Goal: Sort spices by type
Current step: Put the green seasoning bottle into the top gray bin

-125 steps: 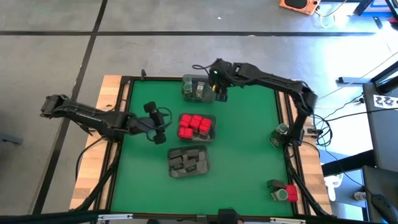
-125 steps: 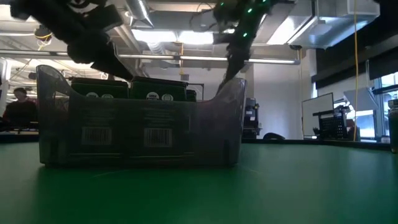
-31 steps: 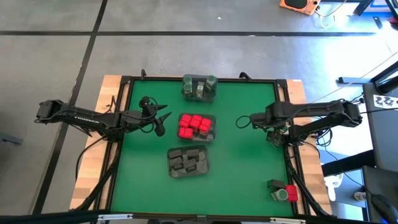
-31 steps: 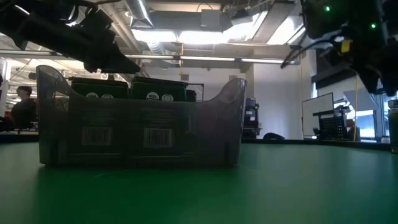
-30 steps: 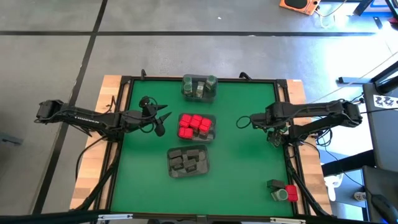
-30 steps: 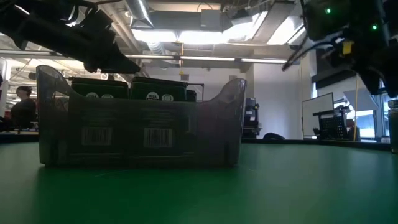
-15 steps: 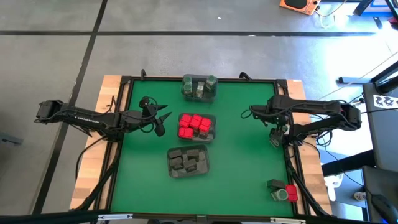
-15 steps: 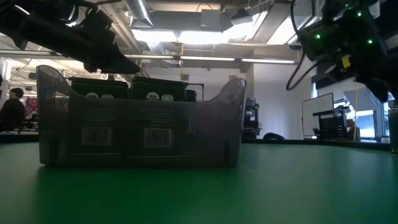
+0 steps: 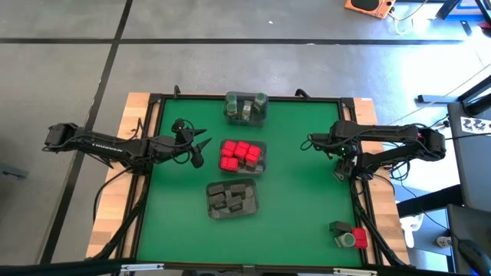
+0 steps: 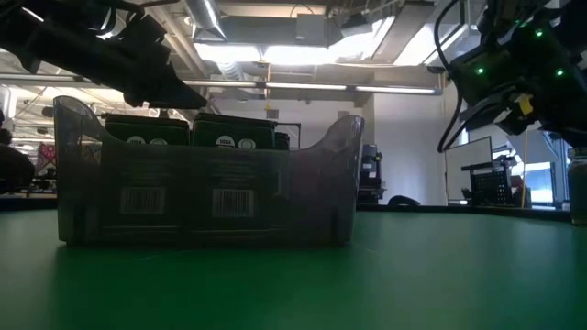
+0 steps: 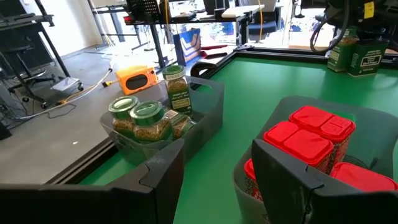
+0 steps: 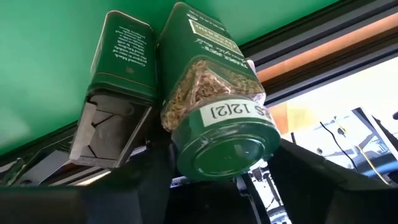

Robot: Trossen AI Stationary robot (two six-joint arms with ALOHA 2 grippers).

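The spices sit sorted in three clear trays: green-lidded jars [image 9: 245,107] at the far edge, red boxes [image 9: 242,155] in the middle, dark blocks [image 9: 232,198] nearer. One loose green-lidded jar [image 12: 211,118] stands beside a dark tin [image 12: 118,87] at the table's right edge [image 9: 343,169]. My right gripper [image 12: 217,158] is open and points down over this jar, one finger on either side of its lid; no touch shows. My left gripper [image 11: 214,177] is open and hovers left of the red tray [image 9: 201,146].
Three more loose containers, one dark, one green-lidded and one red [image 9: 349,234], stand at the near right corner. A raised dark frame [image 9: 357,192] borders the green mat. In the low view the dark-block tray [image 10: 206,183] fills the foreground.
My right gripper has drawn back from the green-lidded jars' tray at the far edge toward the right edge and has tipped down over the loose jar and tin. My left gripper has moved a little and tipped up; nothing else has moved.
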